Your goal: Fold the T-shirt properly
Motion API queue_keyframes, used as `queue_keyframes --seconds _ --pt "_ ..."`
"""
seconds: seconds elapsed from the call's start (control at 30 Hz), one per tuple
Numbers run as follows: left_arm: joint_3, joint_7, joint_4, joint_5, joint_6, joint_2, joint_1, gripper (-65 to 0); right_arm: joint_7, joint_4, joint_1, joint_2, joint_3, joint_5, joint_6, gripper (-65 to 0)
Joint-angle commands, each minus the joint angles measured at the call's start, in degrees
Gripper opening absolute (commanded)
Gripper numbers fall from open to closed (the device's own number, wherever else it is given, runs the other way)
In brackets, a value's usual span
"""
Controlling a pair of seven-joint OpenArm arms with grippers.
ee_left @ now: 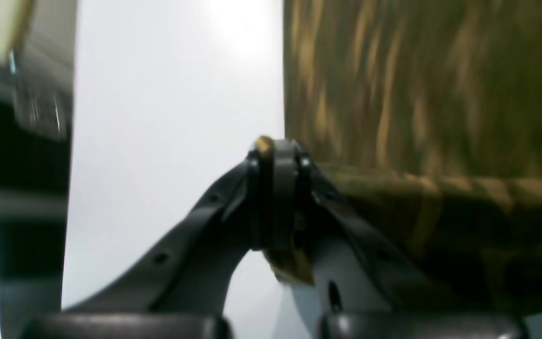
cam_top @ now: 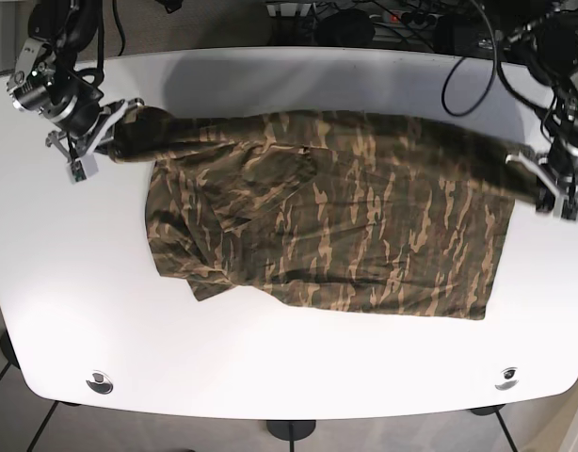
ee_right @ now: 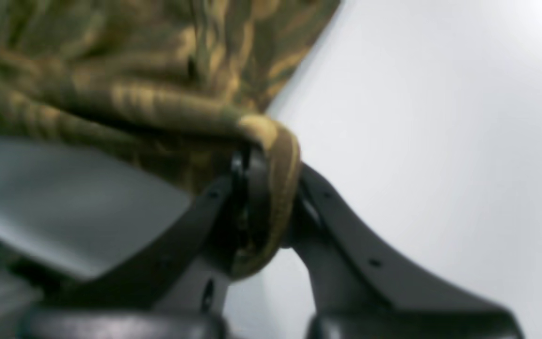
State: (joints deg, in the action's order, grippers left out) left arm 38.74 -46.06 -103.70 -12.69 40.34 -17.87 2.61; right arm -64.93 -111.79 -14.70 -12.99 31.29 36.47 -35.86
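Observation:
A camouflage T-shirt [cam_top: 336,221] in olive, tan and brown lies spread across the white table [cam_top: 270,367], its far edge lifted and stretched between both arms. At the table's right side my left gripper [cam_top: 532,169] is shut on a corner of the T-shirt [ee_left: 421,94]; cloth pokes out between its closed fingers [ee_left: 275,188]. Over at the left, my right gripper [cam_top: 115,132] is shut on the opposite corner, with a rolled fold of T-shirt [ee_right: 167,113] wrapped around its fingers [ee_right: 261,207]. Both wrist views are blurred.
Cables and dark equipment [cam_top: 383,19] sit beyond the table's far edge. Two round fittings [cam_top: 100,382] [cam_top: 505,378] are set near the front corners. The table's right edge [ee_left: 71,188] shows close to my left gripper.

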Motion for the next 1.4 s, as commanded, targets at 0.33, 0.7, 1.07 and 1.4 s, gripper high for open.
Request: queue_keyframes --seconds 0.33,0.7,1.07,1.4 --pt "-28.5 11.1 32.4 -0.4 -8.4 -1.0 -45.6 -64.6 2.0 20.2 43.3 -0.9 -9.4 -14.6 1.70 -63.1" --pt "-33.4 12.4 38.1 -0.8 -8.5 -10.7 -72.1 -64.6 3.1 32.0 79.4 -1.9 -27.3 -18.1 1.17 -63.1" --pt "-17.3 -2.5 7.3 -1.0 -3.3 -11.3 -37.3 -64.6 -1.7 9.2 42.1 -2.3 -18.9 -14.0 1.09 -63.1" --pt "-2.3 -2.4 -4.4 -0.5 -0.3 0.4 -1.4 -64.6 1.2 6.9 11.2 -3.0 -8.9 -5.2 1.09 -63.1"
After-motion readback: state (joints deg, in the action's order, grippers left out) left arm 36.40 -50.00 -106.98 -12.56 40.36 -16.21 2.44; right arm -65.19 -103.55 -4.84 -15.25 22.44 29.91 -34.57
